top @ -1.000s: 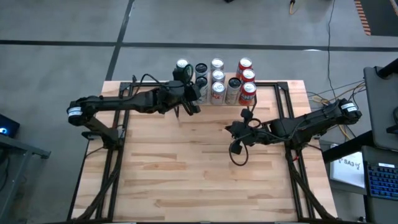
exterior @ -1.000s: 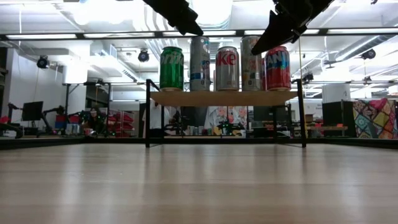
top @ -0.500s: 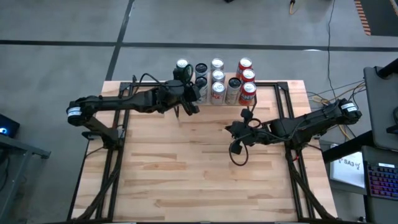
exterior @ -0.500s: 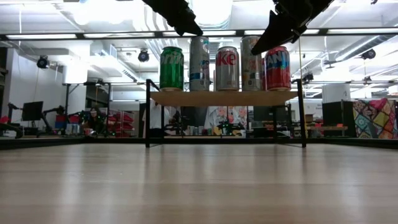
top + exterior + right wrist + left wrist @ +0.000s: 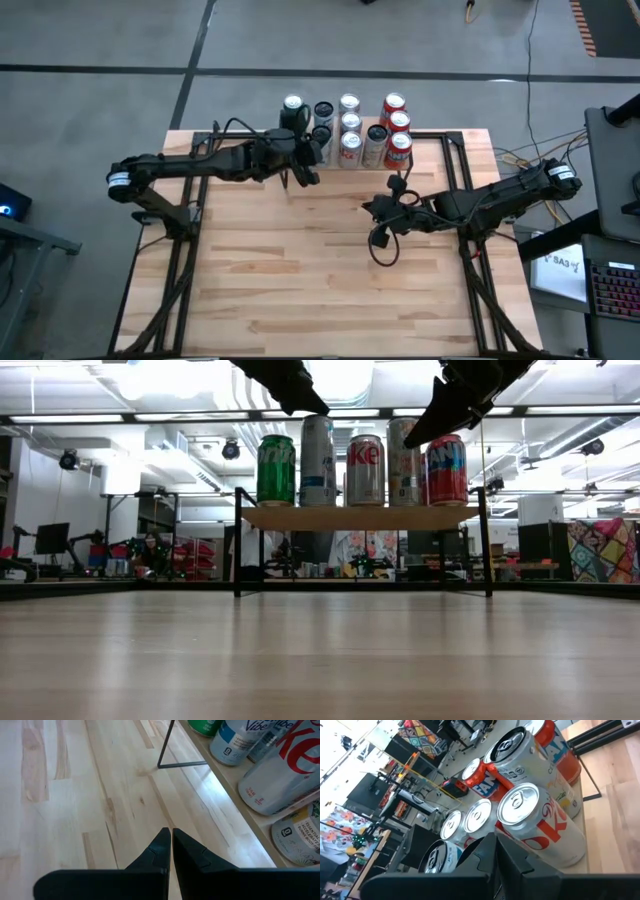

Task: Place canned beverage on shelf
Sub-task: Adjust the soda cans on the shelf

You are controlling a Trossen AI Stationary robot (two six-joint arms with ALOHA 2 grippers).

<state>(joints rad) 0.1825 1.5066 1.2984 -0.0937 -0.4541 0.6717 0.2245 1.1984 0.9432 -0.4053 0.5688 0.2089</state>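
Observation:
The shelf (image 5: pixel 360 517) stands at the table's far edge on thin black legs. Several cans stand upright on its board: a green one (image 5: pixel 276 470), a white and blue one (image 5: pixel 320 460), a silver and red one (image 5: pixel 366 470) and a red one (image 5: pixel 446 470). From above they form a cluster (image 5: pixel 350 130). My left gripper (image 5: pixel 305 172) hangs shut, high over the near left side of the cans, above the white and blue can. My right gripper (image 5: pixel 375 210) hangs shut above bare table, in front of the shelf's board (image 5: pixel 235 805).
The butcher-block table (image 5: pixel 320 290) lies bare on its near half. A black cable loop (image 5: pixel 383 245) hangs from my right arm. A shelf leg (image 5: pixel 165 750) stands ahead of my right gripper. Desks and a keyboard (image 5: pixel 612 290) stand beyond the table's right edge.
My left gripper has rolled a little at the wrist while staying where it was. The white and blue can has shifted slightly; the other cans and my right gripper have kept still.

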